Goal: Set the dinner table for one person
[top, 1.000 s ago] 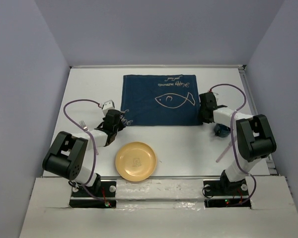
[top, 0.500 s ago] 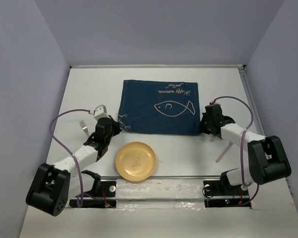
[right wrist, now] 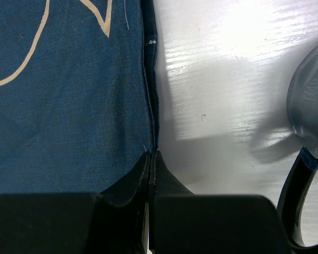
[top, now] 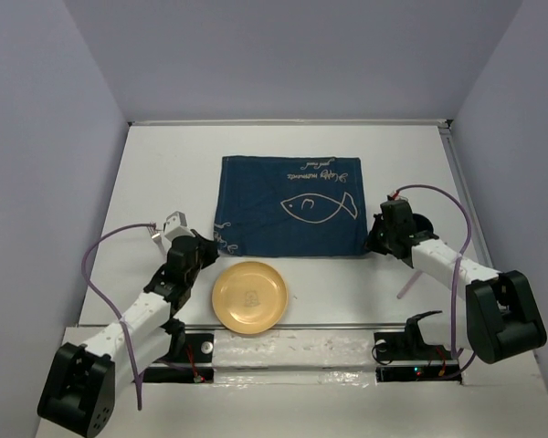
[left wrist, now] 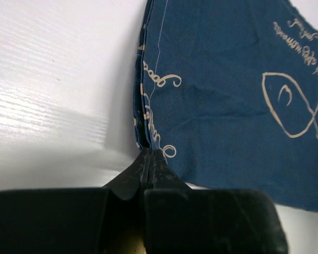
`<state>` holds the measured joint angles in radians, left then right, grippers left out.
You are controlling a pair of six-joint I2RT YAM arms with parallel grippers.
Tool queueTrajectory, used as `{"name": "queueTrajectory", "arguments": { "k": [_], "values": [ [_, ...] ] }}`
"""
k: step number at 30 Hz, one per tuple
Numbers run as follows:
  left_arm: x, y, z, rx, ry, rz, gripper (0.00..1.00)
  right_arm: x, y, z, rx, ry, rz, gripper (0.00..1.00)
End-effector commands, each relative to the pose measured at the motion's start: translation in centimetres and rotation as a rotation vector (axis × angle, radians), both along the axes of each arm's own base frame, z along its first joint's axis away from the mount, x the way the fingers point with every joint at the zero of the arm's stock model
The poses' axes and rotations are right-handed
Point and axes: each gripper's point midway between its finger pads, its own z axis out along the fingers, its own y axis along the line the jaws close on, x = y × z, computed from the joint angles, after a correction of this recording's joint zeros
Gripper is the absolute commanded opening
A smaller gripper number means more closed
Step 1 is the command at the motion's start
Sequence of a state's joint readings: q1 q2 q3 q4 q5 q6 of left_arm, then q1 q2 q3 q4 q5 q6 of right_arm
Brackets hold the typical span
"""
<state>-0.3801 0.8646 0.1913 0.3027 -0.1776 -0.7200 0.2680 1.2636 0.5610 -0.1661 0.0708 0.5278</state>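
The dark blue placemat (top: 288, 205) with a fish drawing lies on the white dinner table (top: 164, 164). My left gripper (top: 206, 245) is shut on the placemat's near left corner, and the left wrist view shows the fingertips (left wrist: 149, 154) pinching the folded edge of the cloth (left wrist: 228, 95). My right gripper (top: 376, 239) is shut on the near right corner, and the right wrist view shows it (right wrist: 150, 155) pinching the hem of the cloth (right wrist: 69, 106). A yellow plate (top: 248, 297) sits near the front edge, between the arms.
A dark blue cup (top: 420, 224) stands just right of my right gripper and shows in the right wrist view (right wrist: 310, 100). A pale pink utensil (top: 407, 283) lies at the front right. A fork (top: 154, 232) is mostly hidden behind my left wrist. Lavender walls border the table.
Both grippers have moved toward the near edge, dragging the placemat with them. The left arm now covers most of the fork.
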Motion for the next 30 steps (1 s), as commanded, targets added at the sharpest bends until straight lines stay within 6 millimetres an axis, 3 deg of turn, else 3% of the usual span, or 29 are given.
{"name": "queueTrajectory", "arguments": {
  "k": [1, 5, 8, 9, 10, 11, 14, 15, 17, 18, 19, 21, 22, 24, 25, 28, 30],
  "values": [
    [-0.7, 0.5, 0.4, -0.032, -0.022, 0.032, 0.07, 1.1, 0.5, 2.0, 0.006, -0.032, 0.015, 0.0],
    [-0.7, 0.7, 0.8, -0.039, -0.042, 0.045, 0.27, 0.9, 0.7, 2.4, 0.014, -0.04, 0.028, 0.02],
    [-0.8, 0.4, 1.1, -0.042, -0.049, 0.019, 0.57, 0.9, 0.9, 3.0, 0.022, -0.054, 0.044, 0.35],
    [-0.7, 0.2, 1.4, -0.042, -0.057, 0.011, 0.76, 1.0, 0.9, 3.5, 0.015, -0.064, 0.054, 0.47],
    [-0.6, 0.2, 2.2, -0.039, -0.074, 0.006, 0.83, 1.2, 0.9, 4.2, 0.012, -0.071, 0.059, 0.51],
    [-0.6, 0.3, 2.7, -0.024, -0.087, -0.001, 0.97, 1.3, 1.2, 5.2, 0.012, -0.097, 0.08, 0.56],
    [-0.3, 0.5, 6.1, -0.012, -0.162, -0.001, 0.99, 1.3, 2.5, 7.4, 0.041, -0.149, 0.122, 0.65],
    [-0.1, 0.5, 8.1, -0.02, -0.202, -0.001, 0.99, 0.8, 4.2, 8.3, 0.079, -0.172, 0.173, 0.66],
    [0.1, 0.4, 10.1, -0.026, -0.245, -0.009, 0.99, -0.2, 6.9, 9.0, 0.123, -0.184, 0.253, 0.67],
    [0.1, 0.1, 11.1, -0.03, -0.265, -0.026, 0.99, -0.9, 8.6, 9.1, 0.149, -0.18, 0.287, 0.67],
    [0.1, -0.1, 12.0, -0.036, -0.282, -0.037, 0.99, -3.0, 11.9, 9.0, 0.174, -0.171, 0.393, 0.67],
    [0.2, -0.8, 14.7, -0.044, -0.334, -0.081, 0.99, -5.2, 15.9, 8.5, 0.245, -0.151, 0.485, 0.67],
    [0.3, -1.0, 16.6, -0.048, -0.372, -0.097, 0.99, -7.3, 18.8, 8.7, 0.283, -0.156, 0.573, 0.67],
    [-0.1, -1.7, 18.8, -0.044, -0.416, -0.145, 0.99, -9.0, 21.0, 7.4, 0.284, -0.109, 0.608, 0.65],
    [-0.5, -2.1, 21.1, -0.029, -0.468, -0.19, 0.99, -10.8, 22.5, 7.1, 0.285, -0.094, 0.661, 0.64],
    [-1.9, -2.7, 25.4, 0.016, -0.579, -0.284, 0.99, -12.2, 24.7, 5.3, 0.245, -0.042, 0.698, 0.59],
    [-2.5, -2.5, 26.8, 0.047, -0.611, -0.3, 0.99, -12.1, 24.9, 3.3, 0.201, -0.002, 0.684, 0.57]
  ]
}}
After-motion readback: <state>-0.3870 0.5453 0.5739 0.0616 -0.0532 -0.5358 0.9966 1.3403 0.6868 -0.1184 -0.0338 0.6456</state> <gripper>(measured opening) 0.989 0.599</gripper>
